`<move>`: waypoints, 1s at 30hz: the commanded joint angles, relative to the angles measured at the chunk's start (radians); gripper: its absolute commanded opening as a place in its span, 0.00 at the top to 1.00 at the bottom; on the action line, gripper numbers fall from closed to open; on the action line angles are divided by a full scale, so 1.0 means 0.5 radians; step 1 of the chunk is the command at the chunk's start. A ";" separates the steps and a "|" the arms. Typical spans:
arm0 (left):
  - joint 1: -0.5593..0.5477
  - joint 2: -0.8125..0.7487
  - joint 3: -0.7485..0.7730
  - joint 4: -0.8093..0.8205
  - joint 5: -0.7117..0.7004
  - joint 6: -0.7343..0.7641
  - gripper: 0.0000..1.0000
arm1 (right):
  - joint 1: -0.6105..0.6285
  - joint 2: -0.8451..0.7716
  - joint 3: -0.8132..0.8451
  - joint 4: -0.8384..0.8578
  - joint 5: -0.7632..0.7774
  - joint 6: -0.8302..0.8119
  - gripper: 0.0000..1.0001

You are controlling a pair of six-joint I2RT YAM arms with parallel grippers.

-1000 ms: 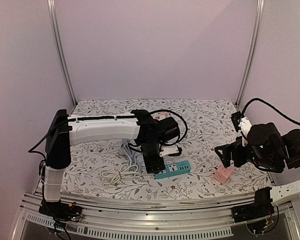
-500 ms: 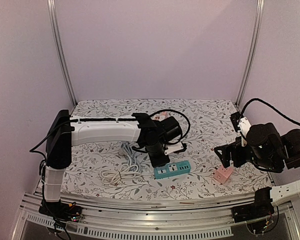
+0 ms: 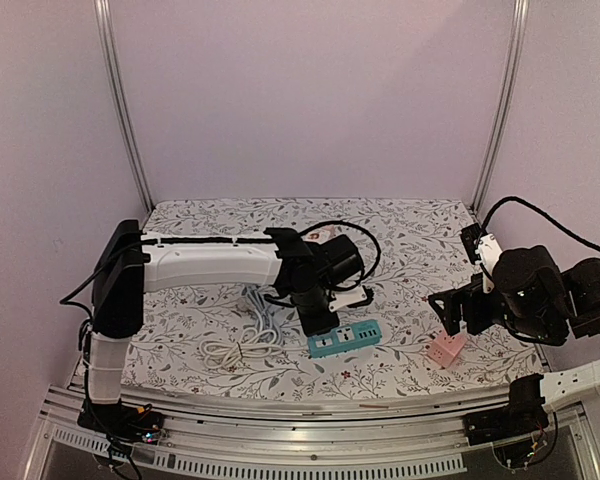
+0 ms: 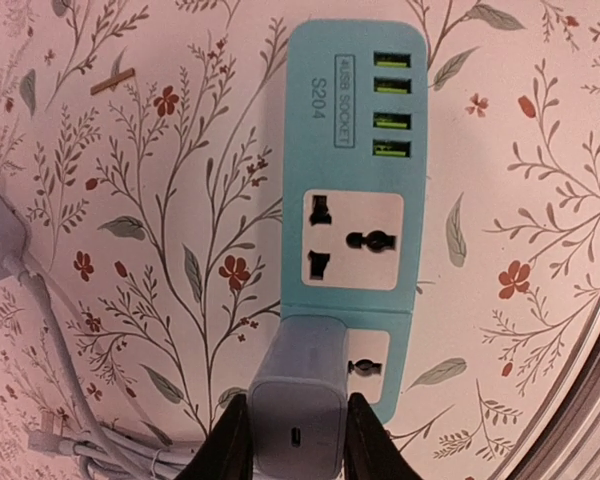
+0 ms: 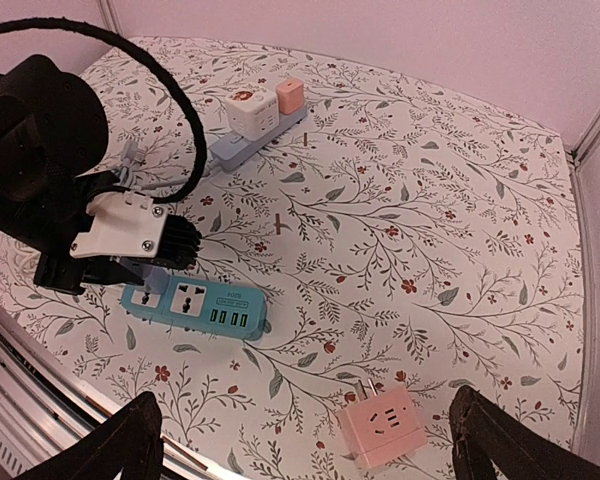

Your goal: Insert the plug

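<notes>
Left gripper clamps a grey rectangular plastic plug at the 6 o'clock socket of the teal plastic power strip, perhaps partly seated; right gripper gapes wide.

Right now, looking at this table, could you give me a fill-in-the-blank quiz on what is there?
1. The left pincer is closed on a grey ___ at the blue power strip.
2. That strip carries ___ green USB ports.
3. The right pincer stands ___, holding nothing.
4. The cube adapter lying near it is ___.
Missing words: plug; four; open; pink.
</notes>
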 commanded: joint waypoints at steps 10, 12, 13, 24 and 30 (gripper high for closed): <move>0.051 -0.147 -0.315 -0.131 0.037 -0.005 0.81 | 0.014 0.005 -0.021 0.011 0.041 -0.014 0.01; 0.058 -0.174 -0.366 -0.121 0.036 -0.008 0.81 | 0.013 0.004 -0.021 0.011 0.040 -0.015 0.01; 0.062 -0.193 -0.394 -0.110 0.037 -0.013 0.81 | 0.014 0.005 -0.022 0.011 0.041 -0.017 0.01; 0.067 -0.291 -0.530 0.006 0.049 -0.018 0.57 | 0.014 0.008 -0.025 0.011 0.044 -0.018 0.01; 0.067 -0.459 -0.625 0.135 -0.006 0.023 0.27 | 0.011 0.012 -0.024 0.011 0.047 -0.021 0.01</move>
